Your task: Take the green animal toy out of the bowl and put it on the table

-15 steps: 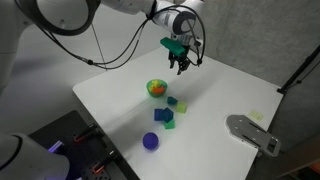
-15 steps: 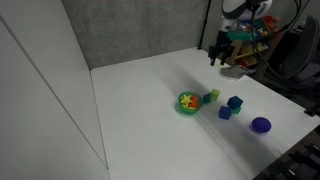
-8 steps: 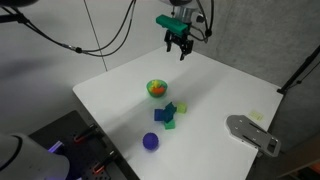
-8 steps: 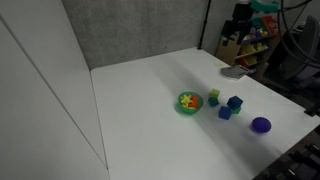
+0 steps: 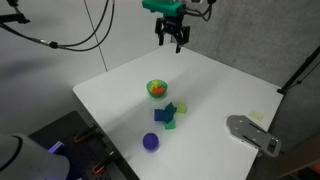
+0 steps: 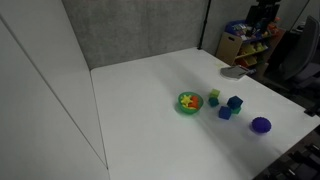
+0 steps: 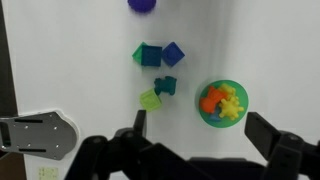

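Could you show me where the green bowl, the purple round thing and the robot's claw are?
green bowl (image 7: pixel 224 83): wrist view, on its upper rim.
purple round piece (image 5: pixel 150 141): an exterior view, middle of its top.
gripper (image 5: pixel 171 45): an exterior view, midway between the tips of its open jaws.

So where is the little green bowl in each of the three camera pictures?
In an exterior view: the bowl is just left of centre, above the blocks.
In an exterior view: the bowl is right of centre, left of the blocks.
Wrist view: the bowl is right of centre, right of the blocks.
Shared landmark: the purple round piece, on the far side of the blocks from the bowl.
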